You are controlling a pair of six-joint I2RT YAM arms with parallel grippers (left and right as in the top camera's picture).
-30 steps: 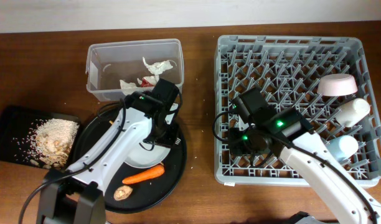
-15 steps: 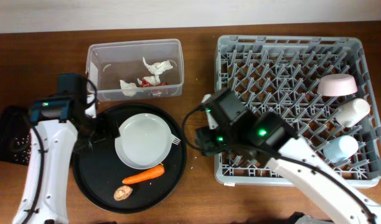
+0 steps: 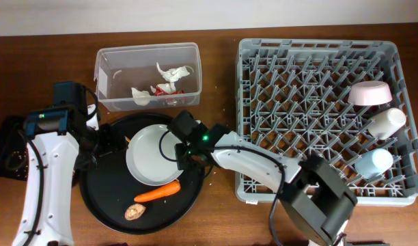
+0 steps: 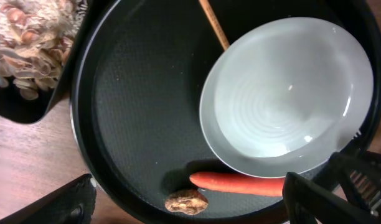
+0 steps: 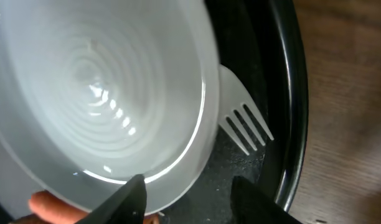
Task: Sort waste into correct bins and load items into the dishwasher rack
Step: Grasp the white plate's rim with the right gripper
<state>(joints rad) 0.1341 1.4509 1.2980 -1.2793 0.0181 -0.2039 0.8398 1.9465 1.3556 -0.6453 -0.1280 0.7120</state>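
Right gripper [image 5: 189,196] hovers, jaws parted, over the white plate's [image 5: 97,93] rim beside the fork [image 5: 243,124] at the round tray's [image 5: 287,93] right edge; left gripper [image 4: 187,193] gapes wide, empty.

Handle of the fork [image 5: 243,124] under the plate [image 5: 97,93], chopstick [image 4: 214,23] end past top edge, rectangular tray [image 3: 0,140] partly behind left arm [image 3: 44,171]

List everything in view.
rack: 1, grey, right
bowl: 1, pale, rack
cups: 2, white and blue, rack
tub: 1, clear, rear left
scraps: several, white, tub
wrapper: 1, red, tub
tray: 1, black, front left
plate: 1, white, tray
fork: 1, white, under plate
carrot: 1, orange, tray
lump: 1, brown, tray
chopstick: 1, wooden, tray
flat bin: 1, black, far left
crumbs: heap, beige, flat bin
left claw: 1, black, above tray
right claw: 1, black, over plate
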